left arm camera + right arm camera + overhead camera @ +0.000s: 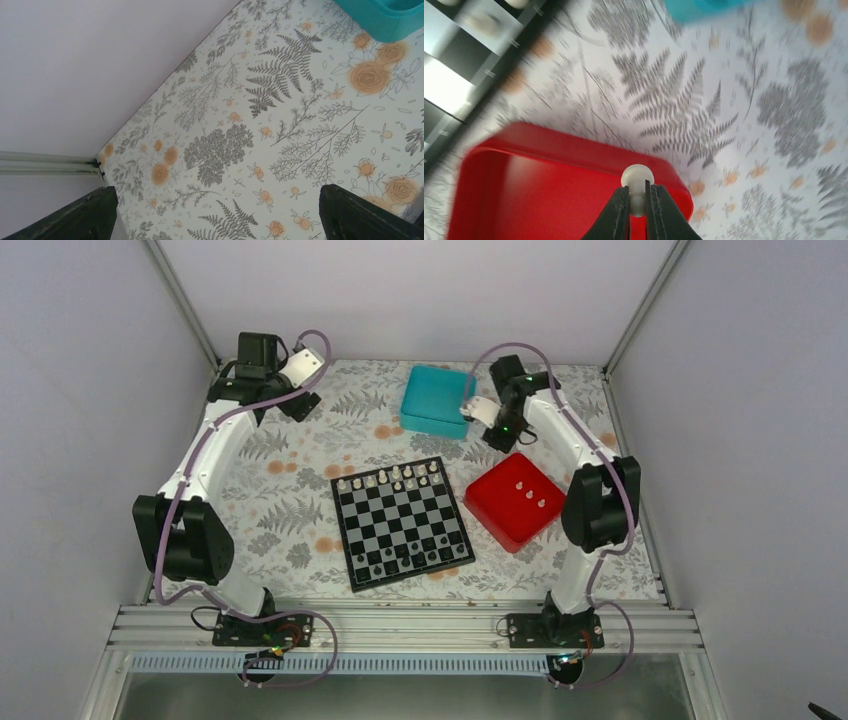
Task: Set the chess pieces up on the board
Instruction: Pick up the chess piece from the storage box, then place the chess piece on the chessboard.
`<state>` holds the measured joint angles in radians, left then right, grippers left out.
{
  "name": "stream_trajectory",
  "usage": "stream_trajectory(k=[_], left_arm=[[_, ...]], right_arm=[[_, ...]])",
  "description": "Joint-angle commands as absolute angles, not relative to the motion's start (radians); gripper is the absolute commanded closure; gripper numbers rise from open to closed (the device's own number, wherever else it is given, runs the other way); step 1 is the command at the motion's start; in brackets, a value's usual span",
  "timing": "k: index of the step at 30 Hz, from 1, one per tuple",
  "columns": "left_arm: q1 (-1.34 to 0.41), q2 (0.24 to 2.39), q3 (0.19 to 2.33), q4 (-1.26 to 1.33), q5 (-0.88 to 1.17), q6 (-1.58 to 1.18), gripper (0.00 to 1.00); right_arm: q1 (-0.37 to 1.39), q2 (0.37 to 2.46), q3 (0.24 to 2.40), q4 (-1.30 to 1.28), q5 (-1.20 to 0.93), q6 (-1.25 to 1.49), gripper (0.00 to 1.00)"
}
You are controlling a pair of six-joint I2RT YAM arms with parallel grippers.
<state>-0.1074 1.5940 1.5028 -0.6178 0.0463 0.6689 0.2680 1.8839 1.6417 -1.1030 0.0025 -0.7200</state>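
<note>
The board lies mid-table with cream chess pieces along its far row and dark pieces along its near row. Three cream pieces stand on the red tray to its right. My right gripper is shut on a cream pawn, held above the tray's far corner; in the top view it sits between the tray and the teal box. My left gripper is open and empty over the far left of the table. A corner of the board shows in the right wrist view.
A teal box stands at the back centre; its corner shows in the left wrist view. White walls and metal frame posts close in the floral table on three sides.
</note>
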Motion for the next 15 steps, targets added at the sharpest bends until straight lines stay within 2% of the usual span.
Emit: stream_trajectory(k=[1, 7, 15], left_arm=[[-0.075, 1.566, 1.487, -0.591, 0.062, 0.643, 0.0], [-0.059, 1.557, 1.485, -0.588, 0.054, 0.632, 0.0], [-0.054, 1.534, 1.456, -0.582, 0.047, 0.611, 0.0]], right_arm=[[0.383, 1.868, 1.726, -1.177, -0.012, -0.72, 0.94], [0.547, 1.984, 1.894, -1.199, -0.072, -0.753, 0.94], [0.764, 2.238, 2.226, -1.283, -0.106, -0.807, 0.94]])
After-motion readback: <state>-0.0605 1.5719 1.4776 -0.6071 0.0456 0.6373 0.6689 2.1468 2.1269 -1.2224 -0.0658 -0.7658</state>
